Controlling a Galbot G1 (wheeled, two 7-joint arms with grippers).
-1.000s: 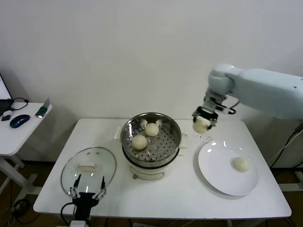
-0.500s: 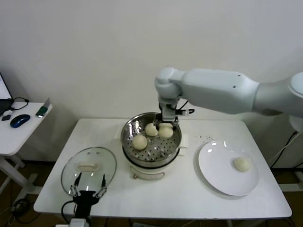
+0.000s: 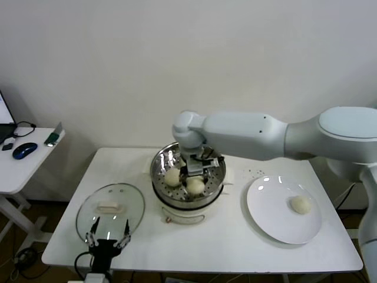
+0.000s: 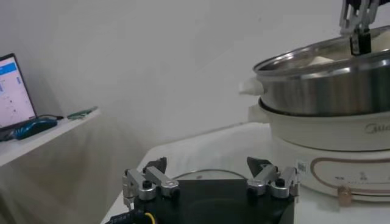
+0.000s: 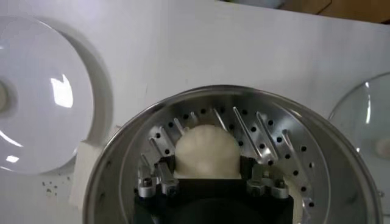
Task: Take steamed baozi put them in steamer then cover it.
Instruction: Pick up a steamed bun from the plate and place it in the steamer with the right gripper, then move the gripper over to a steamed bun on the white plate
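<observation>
**Right gripper over a bun inside the steamer**

We see a white table [image 3: 235, 247] carrying everything. The long white right arm [image 3: 265, 135] reaches across from the robot's right and drops into the steamer [image 3: 162, 162], a shiny steel pot with a perforated tray on a white electric base, sitting at the table's middle. To the robot's right of it lies a flat white plate [image 3: 271, 218] with one baozi [image 3: 301, 204] on it. To the robot's left of the steamer the glass lid [image 3: 110, 210] lies flat on the table, white handle up, so the pot is uncovered.

The right gripper [image 3: 196, 177] is down in the pot; in the right wrist view its fingers [image 5: 159, 178] stand on either side of a bun [image 5: 206, 152] that rests on the tray, and we cannot tell whether they touch it. We count three buns in the pot from the head view: that one [image 3: 195, 186], another [image 3: 171, 177] just beside it, toward the robot's left, and a third behind, mostly hidden by the gripper.

The left gripper [image 3: 108, 239] is parked at the table's near edge by the lid, jaws spread wide, nothing between them.
</observation>
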